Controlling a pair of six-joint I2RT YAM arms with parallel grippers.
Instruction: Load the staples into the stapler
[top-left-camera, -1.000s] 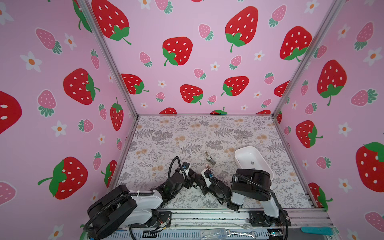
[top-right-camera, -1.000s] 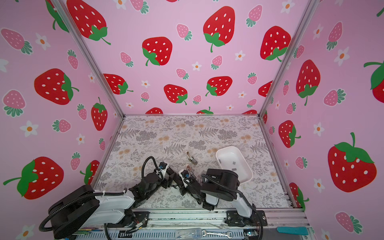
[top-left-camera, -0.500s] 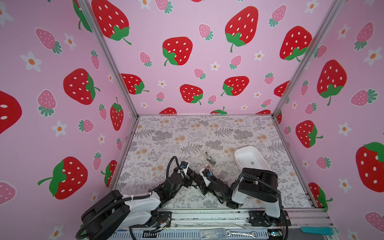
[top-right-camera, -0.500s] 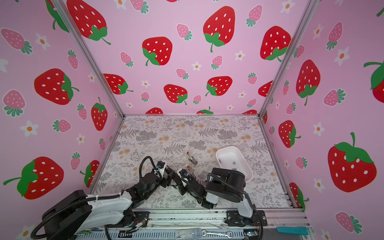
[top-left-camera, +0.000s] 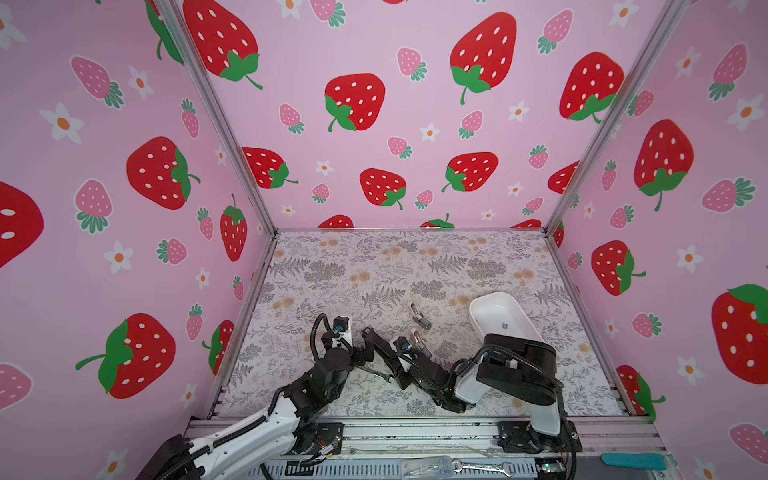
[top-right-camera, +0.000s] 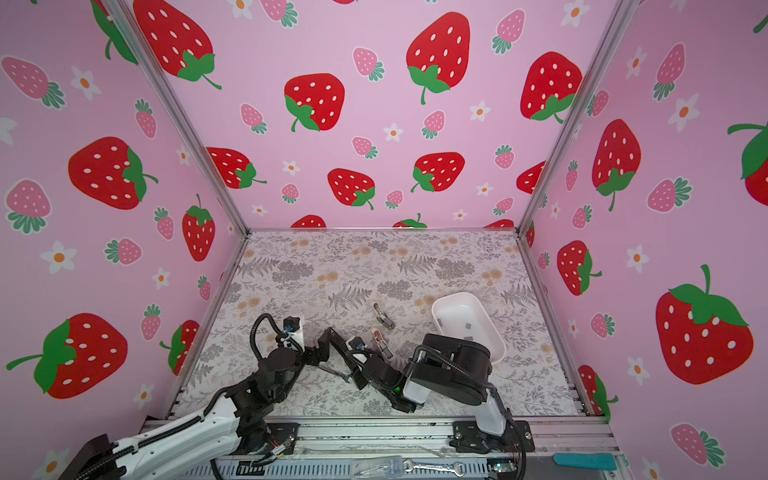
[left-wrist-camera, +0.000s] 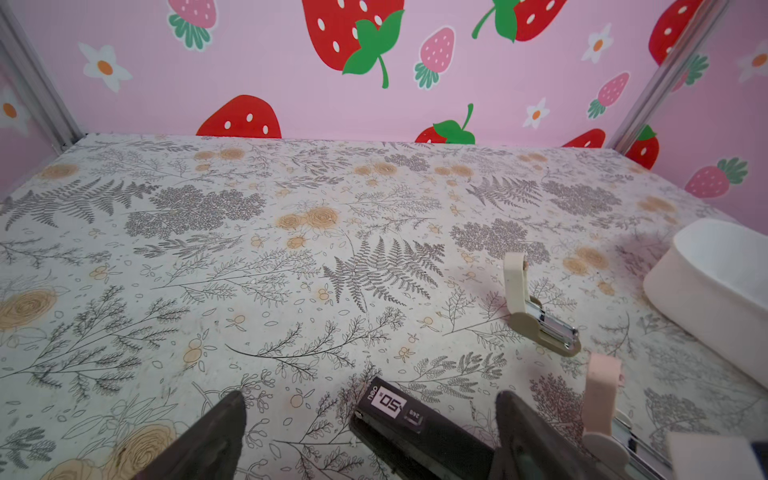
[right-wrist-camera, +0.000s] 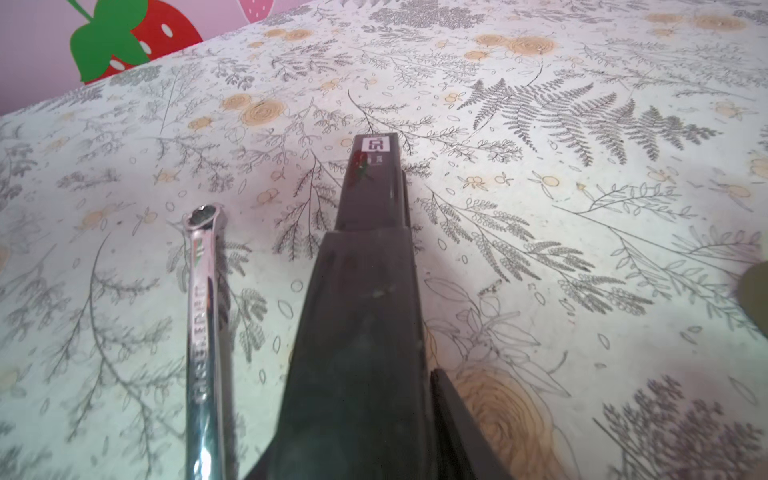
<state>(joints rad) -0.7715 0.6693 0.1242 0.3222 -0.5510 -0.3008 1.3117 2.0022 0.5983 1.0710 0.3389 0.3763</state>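
The black stapler (left-wrist-camera: 415, 424) lies low over the floral table near the front middle, its white-labelled end pointing away from my right arm. My right gripper (right-wrist-camera: 401, 307) is shut on the stapler (right-wrist-camera: 374, 187) along its rear part. My left gripper (left-wrist-camera: 368, 401) is open, its fingers wide apart and clear of the labelled end. In both top views the left gripper is away from the stapler (top-left-camera: 378, 345) (top-right-camera: 338, 343). A small grey strip of staples (top-left-camera: 504, 326) lies inside the white tray (top-left-camera: 478, 320).
A silver wrench (right-wrist-camera: 203, 311) lies on the table right beside the stapler. A tiny beige stapler (left-wrist-camera: 536, 311) and a tiny pink one (left-wrist-camera: 602, 399) lie between the grippers and the tray. The tray's wall (left-wrist-camera: 681, 282) stands at the right.
My left gripper's fingers have spread wide apart. The left arm has moved up and to the left, away from the stapler, and the right arm still holds the stapler in about the same place.
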